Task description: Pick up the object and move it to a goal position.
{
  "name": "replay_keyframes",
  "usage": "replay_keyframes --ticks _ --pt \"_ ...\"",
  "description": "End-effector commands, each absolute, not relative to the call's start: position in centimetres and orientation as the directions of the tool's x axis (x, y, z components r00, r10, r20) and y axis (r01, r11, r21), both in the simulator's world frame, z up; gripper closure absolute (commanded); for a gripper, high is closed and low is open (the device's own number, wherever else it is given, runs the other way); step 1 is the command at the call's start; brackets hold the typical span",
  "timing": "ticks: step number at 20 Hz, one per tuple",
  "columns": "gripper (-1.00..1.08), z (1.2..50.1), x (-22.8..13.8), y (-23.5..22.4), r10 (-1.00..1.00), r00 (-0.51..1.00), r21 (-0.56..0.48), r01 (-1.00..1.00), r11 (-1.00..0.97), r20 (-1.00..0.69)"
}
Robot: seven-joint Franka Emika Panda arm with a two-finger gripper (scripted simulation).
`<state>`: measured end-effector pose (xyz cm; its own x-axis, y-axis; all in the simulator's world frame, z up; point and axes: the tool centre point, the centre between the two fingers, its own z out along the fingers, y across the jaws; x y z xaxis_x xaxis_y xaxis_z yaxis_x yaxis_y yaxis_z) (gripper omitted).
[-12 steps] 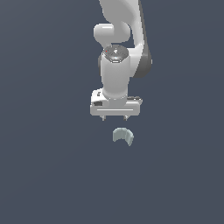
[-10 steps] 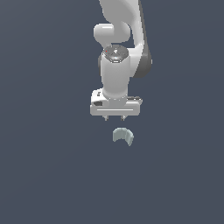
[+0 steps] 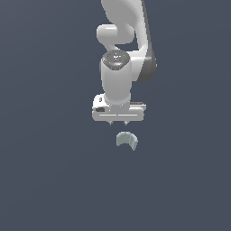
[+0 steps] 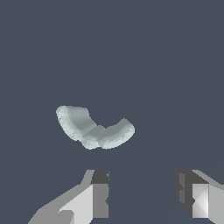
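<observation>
Arm moved slightly since earlier, gripper (image 3: 118, 122) above half-ring (image 3: 127, 139), jaws spread apart, gap clear only in wrist view

1. The arm (image 3: 122, 27) is glossy white, built of rounded, tubular segments.
2. A dark grey band edges one joint.
3. A shiny grey cap tops the wrist.
4. The gripper (image 3: 118, 122) has a white boxy body and short grey fingers (image 4: 100, 199).

The white Panda arm (image 3: 124, 49) hangs vertically, wrist pointing down; its white pincer (image 3: 118, 122) is spread wide, gripping nothing.
</observation>
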<state>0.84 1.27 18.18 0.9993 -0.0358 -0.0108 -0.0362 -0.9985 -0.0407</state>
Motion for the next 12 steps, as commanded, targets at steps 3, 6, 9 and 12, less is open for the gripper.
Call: replay_keyframes --ticks 3,6,9,12 --pt "-0.2 17.8 1.2 1.2 -0.066 0.996 -0.071 -0.07 -0.995 -0.059" --pt "-0.2 17.4 1.5 1.2 -0.092 0.99 -0.097 -0.102 -0.99 -0.104" --pt "-0.2 16.9 1.8 1.1 -0.12 0.98 -0.126 -0.141 -0.982 -0.158" --pt "-0.2 16.3 2.2 1.0 -0.149 0.965 -0.155 -0.185 -0.97 -0.217"
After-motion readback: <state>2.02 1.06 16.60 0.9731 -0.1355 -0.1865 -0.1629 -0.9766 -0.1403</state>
